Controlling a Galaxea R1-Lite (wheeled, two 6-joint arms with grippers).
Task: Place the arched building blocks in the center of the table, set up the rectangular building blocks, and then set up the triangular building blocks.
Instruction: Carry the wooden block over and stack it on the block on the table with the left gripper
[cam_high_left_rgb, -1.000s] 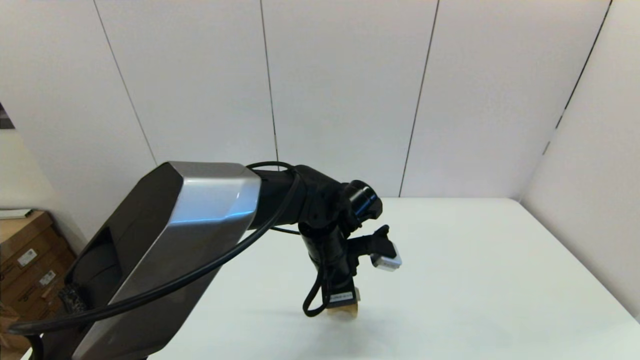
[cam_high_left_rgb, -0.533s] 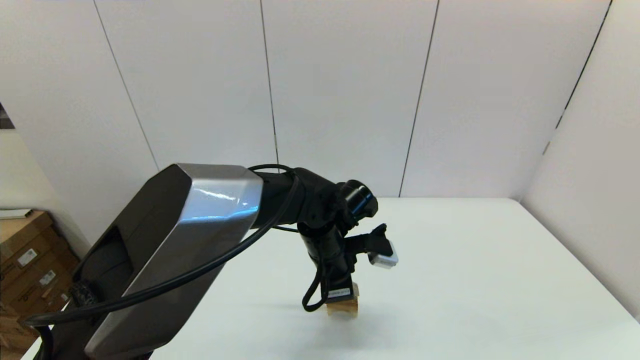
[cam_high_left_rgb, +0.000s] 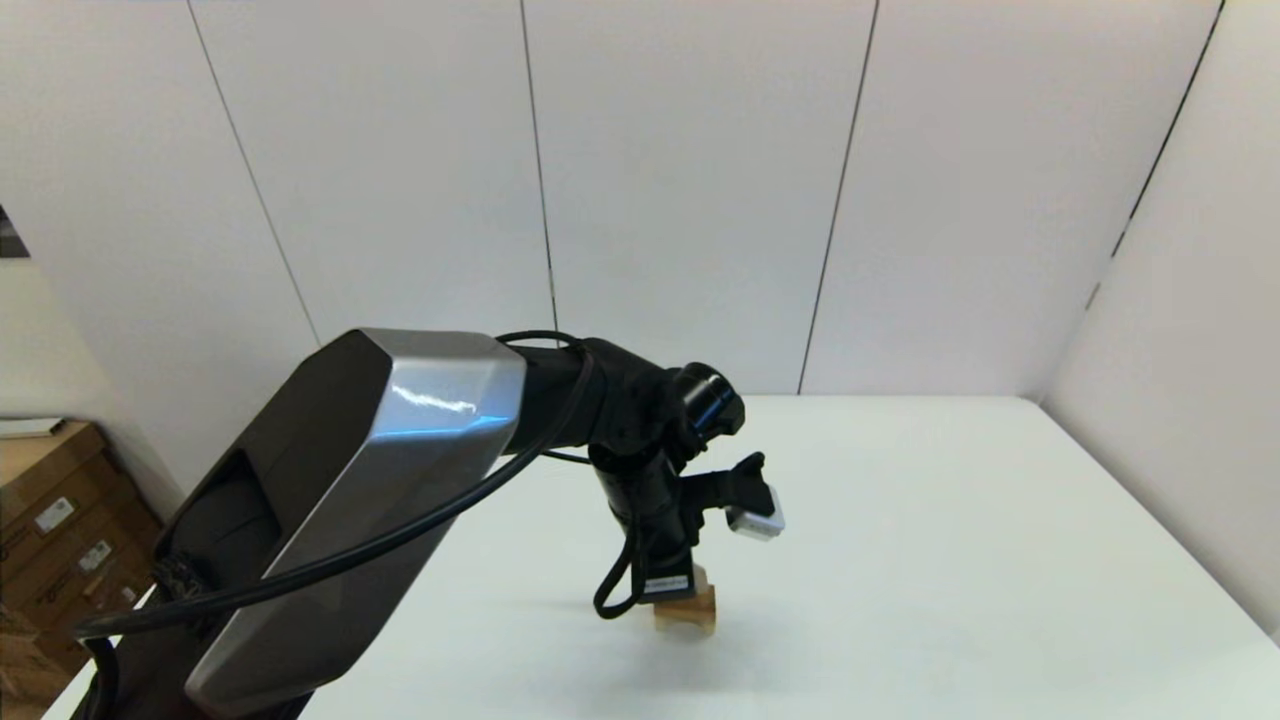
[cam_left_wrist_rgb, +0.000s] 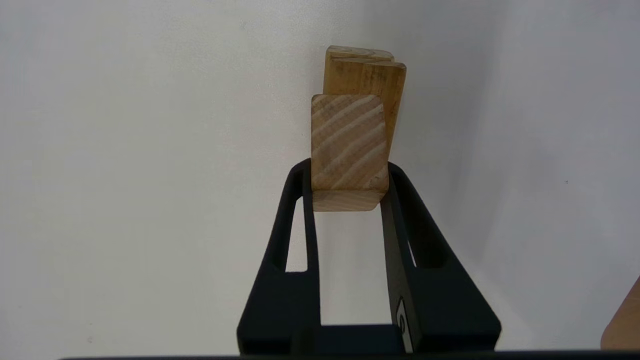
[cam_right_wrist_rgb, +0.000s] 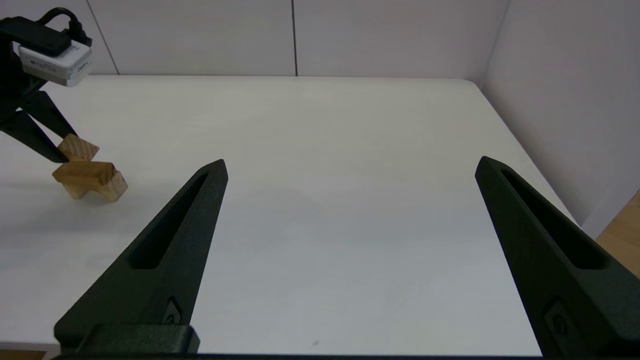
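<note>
The striped triangular block (cam_left_wrist_rgb: 349, 145) is pinched by the left claw (cam_left_wrist_rgb: 348, 175) over the stack; it's light, hard, smooth wood, best gripped on flat faces. The right claw (cam_right_wrist_rgb: 350, 167) is parked wide.

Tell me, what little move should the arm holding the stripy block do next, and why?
Probably ease the left gripper down a touch before letting go. Its fingers are shut on the triangular block, which is right over the stacked blocks, at or just above the top one. I can't tell if they touch yet. The right gripper waits open, off to the side.
</note>
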